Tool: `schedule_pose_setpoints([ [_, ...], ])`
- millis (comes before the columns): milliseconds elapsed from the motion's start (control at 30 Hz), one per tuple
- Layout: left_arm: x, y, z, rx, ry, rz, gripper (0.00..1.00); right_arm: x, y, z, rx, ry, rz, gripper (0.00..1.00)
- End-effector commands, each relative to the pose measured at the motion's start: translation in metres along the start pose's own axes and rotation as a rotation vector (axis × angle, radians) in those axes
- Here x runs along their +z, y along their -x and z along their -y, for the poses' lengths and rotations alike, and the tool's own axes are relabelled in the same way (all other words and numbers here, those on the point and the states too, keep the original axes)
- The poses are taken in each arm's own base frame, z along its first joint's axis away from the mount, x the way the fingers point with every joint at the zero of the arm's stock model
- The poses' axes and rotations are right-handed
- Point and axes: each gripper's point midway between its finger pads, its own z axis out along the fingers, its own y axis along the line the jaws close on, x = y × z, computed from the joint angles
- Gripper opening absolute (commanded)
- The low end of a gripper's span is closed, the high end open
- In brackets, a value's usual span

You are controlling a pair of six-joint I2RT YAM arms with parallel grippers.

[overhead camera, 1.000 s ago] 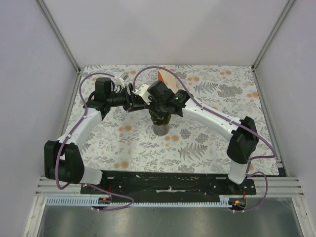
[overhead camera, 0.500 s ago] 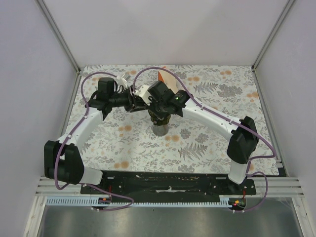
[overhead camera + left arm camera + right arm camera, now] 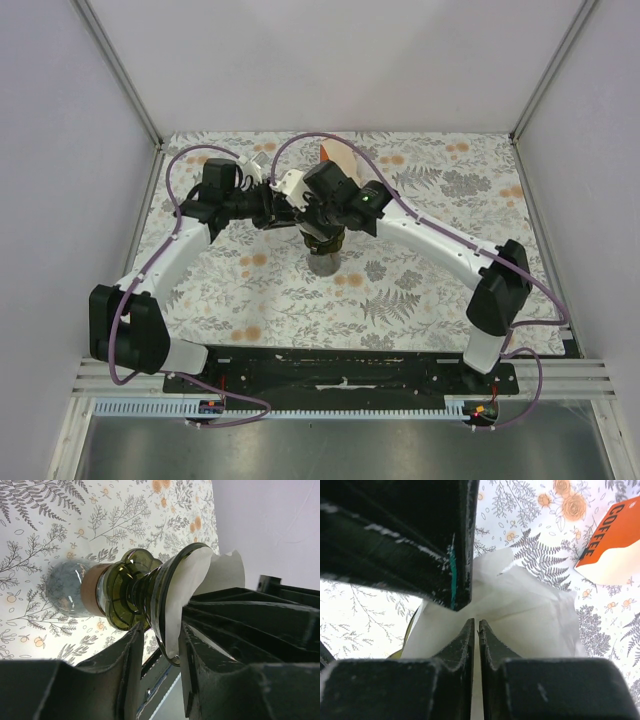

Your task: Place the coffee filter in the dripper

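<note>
White panel walls (image 3: 330, 60) on metal posts close in a worktop (image 3: 420, 290) covered with a fern-and-flower print, where two black-and-white arms bolted to the near edge lean in toward one another. The left arm (image 3: 165, 265) rises from its base at the near left, bends at a dark elbow toward the far left of the worktop and turns its wrist sideways toward the middle. The right arm (image 3: 440, 240) stretches in a long diagonal from the near right, its wrist tipped down over the same spot. Between the two wrists, near the middle of the worktop, stands the dripper (image 3: 145, 592), a dark green funnel on a grey cup (image 3: 325, 263). The coffee filter (image 3: 220, 572), white paper, sits in the funnel's mouth, its upper edge sticking out past the rim. An orange-and-cream pack (image 3: 615, 540) marked COFFEE lies on the worktop on the far side of the dripper. The left fingers (image 3: 125, 675) are spread to either side of the dripper's rim, with light showing between the rim and one finger. The right fingers (image 3: 457, 650) hang right over the filter, all but pressed together with only a thin slit between them; whether any paper is caught in that slit cannot be told.
</note>
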Motion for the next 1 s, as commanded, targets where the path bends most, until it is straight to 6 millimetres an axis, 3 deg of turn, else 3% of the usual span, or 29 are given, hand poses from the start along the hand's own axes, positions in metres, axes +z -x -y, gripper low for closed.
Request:
schedule_pose_setpoints([
  [0,-0.005,0.014,0.013,0.089,-0.013,0.036,0.40,-0.039,0.034,0.010,-0.027,-0.002,0.140,0.15],
  [200,-0.004,0.014,0.016,0.101,-0.019,0.031,0.39,-0.060,0.039,0.017,-0.056,-0.006,0.192,0.25],
  [367,-0.001,0.013,0.018,0.104,-0.023,0.023,0.39,-0.085,0.052,0.017,-0.120,0.008,0.278,0.43],
  [533,-0.001,0.014,0.020,0.111,-0.028,0.024,0.40,-0.106,0.055,-0.013,-0.315,0.151,0.392,0.63],
  [667,-0.001,0.016,0.021,0.114,-0.027,0.024,0.40,-0.099,0.031,-0.036,-0.543,0.237,0.409,0.73],
  [967,0.001,0.015,0.021,0.116,-0.028,0.019,0.40,-0.063,0.012,-0.031,-0.647,0.202,0.291,0.66],
])
